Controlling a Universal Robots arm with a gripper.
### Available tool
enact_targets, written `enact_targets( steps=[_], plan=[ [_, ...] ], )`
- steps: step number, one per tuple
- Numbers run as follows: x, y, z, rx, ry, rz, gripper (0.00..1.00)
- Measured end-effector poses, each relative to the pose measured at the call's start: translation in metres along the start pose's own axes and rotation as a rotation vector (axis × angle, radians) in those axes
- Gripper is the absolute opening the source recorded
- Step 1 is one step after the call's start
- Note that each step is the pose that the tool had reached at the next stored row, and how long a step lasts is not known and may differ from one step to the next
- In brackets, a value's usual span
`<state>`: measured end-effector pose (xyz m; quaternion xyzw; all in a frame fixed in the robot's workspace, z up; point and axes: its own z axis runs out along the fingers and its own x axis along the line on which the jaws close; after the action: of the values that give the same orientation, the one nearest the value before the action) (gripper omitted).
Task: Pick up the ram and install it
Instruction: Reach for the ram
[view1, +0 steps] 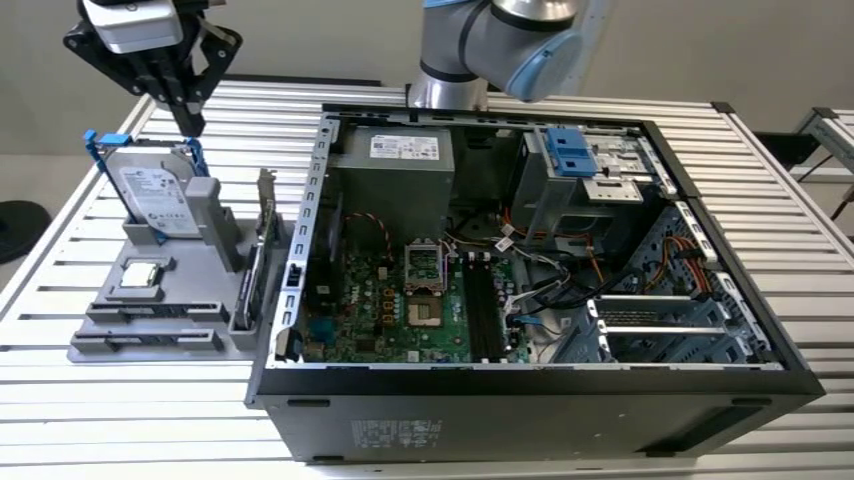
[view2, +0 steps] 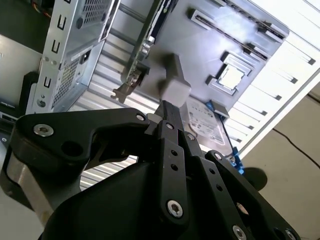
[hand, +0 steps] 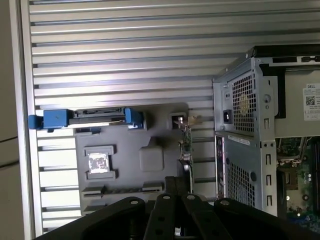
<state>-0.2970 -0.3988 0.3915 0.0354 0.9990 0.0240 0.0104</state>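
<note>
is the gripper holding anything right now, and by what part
Nothing is held: the gripper hangs above the hard drive in the grey tray, closed with nothing in it.

Exterior view: elevated, angled down onto the open computer case (view1: 534, 420), with the parts tray (view1: 200, 300) at its 9 o'clock. First wrist view: high, facing straight down. Second wrist view: close, oblique, looking past the gripper (view2: 169, 106). All three views share the tray and the case wall.
</note>
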Motion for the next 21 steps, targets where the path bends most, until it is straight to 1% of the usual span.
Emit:
enact_targets(
  steps=[9,17,21],
  plan=[
    [0.0093,-0.0007,-0.0001,0.0001,0.0000,0.000,0.00],
    [0.0221,-0.0016,-0.0003,0.0000,0.0000,0.000,0.00],
    [0.0266,-0.0019,-0.0004,0.0001,0.0000,0.000,0.00]
  ],
)
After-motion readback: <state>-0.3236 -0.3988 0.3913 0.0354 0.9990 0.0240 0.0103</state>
